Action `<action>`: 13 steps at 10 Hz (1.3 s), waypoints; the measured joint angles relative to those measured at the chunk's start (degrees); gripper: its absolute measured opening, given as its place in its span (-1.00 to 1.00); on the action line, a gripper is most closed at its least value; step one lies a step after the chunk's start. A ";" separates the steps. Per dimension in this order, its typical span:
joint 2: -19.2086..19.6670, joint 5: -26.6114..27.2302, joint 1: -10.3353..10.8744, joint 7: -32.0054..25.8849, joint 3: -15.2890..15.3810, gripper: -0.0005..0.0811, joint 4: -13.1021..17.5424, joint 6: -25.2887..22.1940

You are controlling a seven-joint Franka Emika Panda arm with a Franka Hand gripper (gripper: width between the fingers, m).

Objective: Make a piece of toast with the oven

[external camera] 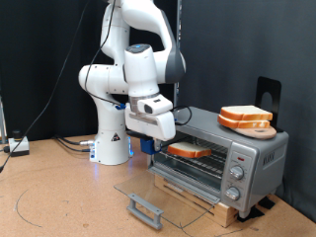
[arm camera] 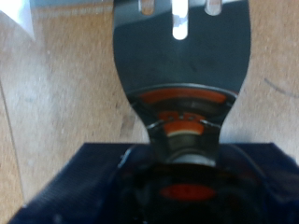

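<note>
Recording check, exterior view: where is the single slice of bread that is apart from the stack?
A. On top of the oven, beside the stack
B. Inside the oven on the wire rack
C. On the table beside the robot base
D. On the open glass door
B: the piece of toast lies on the wire rack inside the oven, whose glass door is folded down open.

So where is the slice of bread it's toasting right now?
In the exterior view, the pale, tan-crusted slice of bread lies at the mouth of the boxy silver toaster oven, above its open glass door, just to the right of the white arm's gripper.
</note>
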 joint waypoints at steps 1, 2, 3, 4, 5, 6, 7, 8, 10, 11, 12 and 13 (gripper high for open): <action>0.46 -0.74 -1.14 -1.10 -0.85 -0.02 0.36 0.00; 1.12 -1.62 -2.14 -1.49 -1.38 -0.02 0.95 -0.41; 1.84 -2.41 -3.02 -1.51 -1.58 -0.02 1.61 -0.96; 2.48 -2.95 -3.62 -1.51 -1.72 -0.02 2.24 -1.47; 3.14 -3.52 -4.09 -1.50 -1.77 -0.02 2.76 -1.83; 3.65 -4.04 -4.47 -1.50 -1.78 -0.02 3.08 -1.95; 4.19 -4.45 -4.73 -1.50 -1.79 -0.02 3.27 -1.95; 4.61 -4.57 -4.91 -1.50 -1.79 -0.02 3.43 -1.95; 5.00 -4.58 -4.98 -1.44 -1.79 -0.02 3.58 -1.95; 5.19 -4.58 -4.98 -1.33 -1.79 -0.02 3.68 -2.40; 5.33 -4.58 -4.98 -1.07 -1.79 -0.02 3.88 -3.46; 5.34 -4.57 -4.98 -0.87 -1.79 -0.02 3.97 -4.43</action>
